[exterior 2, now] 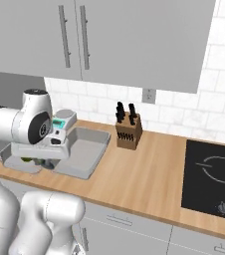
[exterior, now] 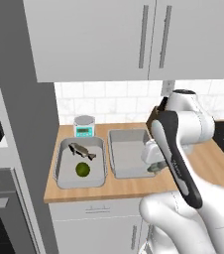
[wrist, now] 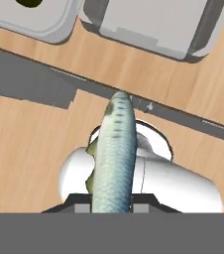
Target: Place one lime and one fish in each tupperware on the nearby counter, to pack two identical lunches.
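Note:
My gripper (wrist: pixel 112 206) is shut on the pale silvery fish (wrist: pixel 115 149), which sticks out lengthwise from the jaws. In the left base view the gripper (exterior: pixel 156 167) hangs by the front right corner of the right tupperware (exterior: pixel 129 151), whose floor is bare. The left tupperware (exterior: pixel 64 171) holds a dark fish (exterior: pixel 82 150) and a lime (exterior: pixel 83 169). Both tubs sit side by side on the wood counter (exterior: pixel 134 186). In the hand view they lie along the top edge, the left tub (wrist: pixel 39 22) with its lime (wrist: pixel 29 2), and the right tub (wrist: pixel 153 22).
A small teal-faced scale (exterior: pixel 84 126) stands behind the left tub. A knife block (exterior 2: pixel 128 130) sits by the tiled wall, right of the tubs. The black stovetop (exterior 2: pixel 211 172) lies at the far right. Wall cabinets hang overhead, and a tall oven unit bounds the counter's left end.

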Tool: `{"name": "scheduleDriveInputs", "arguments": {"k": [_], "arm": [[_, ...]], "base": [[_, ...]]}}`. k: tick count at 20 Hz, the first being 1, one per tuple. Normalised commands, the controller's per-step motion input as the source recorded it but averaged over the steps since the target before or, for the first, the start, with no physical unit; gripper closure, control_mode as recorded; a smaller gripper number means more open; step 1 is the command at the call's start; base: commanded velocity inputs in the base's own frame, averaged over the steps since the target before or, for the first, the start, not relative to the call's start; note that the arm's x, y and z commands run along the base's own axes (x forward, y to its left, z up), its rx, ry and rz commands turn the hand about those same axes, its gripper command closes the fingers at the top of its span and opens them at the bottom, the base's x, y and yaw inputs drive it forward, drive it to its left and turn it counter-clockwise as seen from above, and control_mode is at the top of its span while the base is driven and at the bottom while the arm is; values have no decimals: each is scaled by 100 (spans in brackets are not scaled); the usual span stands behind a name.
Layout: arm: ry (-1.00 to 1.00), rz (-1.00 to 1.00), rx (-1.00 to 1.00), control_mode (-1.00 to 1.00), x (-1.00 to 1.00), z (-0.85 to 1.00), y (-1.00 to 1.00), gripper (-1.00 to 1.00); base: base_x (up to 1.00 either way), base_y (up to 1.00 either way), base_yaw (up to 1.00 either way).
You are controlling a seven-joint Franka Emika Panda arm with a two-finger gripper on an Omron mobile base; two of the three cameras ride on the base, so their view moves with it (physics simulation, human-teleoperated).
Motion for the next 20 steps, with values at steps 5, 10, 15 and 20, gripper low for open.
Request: {"name": "scheduleDriveInputs", "arguments": {"k": [5,10,15,20], "arm": [[5,4,0,-100,100,19,0,100],[18,0,0,-100,100,2,0,100],[7,0,0,-100,100,-61,0,100],[1,0,0,-100,100,-100,12,100]], "base": [[0,0,0],[0,0,0],[0,0,0],[0,0,0]]}}
